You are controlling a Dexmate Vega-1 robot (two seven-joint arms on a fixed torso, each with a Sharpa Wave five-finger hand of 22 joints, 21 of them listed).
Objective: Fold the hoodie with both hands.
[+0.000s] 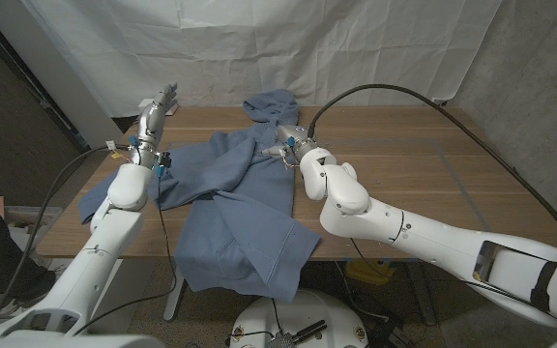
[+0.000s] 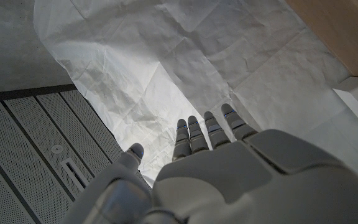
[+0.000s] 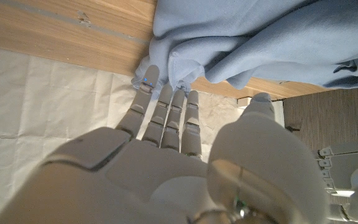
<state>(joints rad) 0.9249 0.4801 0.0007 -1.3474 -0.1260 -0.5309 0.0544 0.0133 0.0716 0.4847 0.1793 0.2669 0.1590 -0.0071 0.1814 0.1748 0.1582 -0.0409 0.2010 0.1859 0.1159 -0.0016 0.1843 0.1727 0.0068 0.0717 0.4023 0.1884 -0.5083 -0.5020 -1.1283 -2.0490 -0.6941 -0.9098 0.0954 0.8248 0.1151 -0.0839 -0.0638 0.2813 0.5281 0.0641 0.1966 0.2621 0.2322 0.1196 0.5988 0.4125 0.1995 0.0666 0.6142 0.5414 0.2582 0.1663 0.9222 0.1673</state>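
The blue hoodie lies crumpled across the middle of the wooden table, hood toward the back, its lower part hanging over the front edge. My left hand is raised over the table's back left corner, off the cloth, fingers straight and apart, holding nothing. My right hand hovers at the hoodie's neck area just below the hood. Its fingertips reach the edge of a fabric fold and its thumb stands apart; nothing is gripped.
A white crumpled backdrop hangs behind the table. A black cable arcs over the table's right half toward my right arm. One sleeve lies near the left edge. Bare wood shows on the right.
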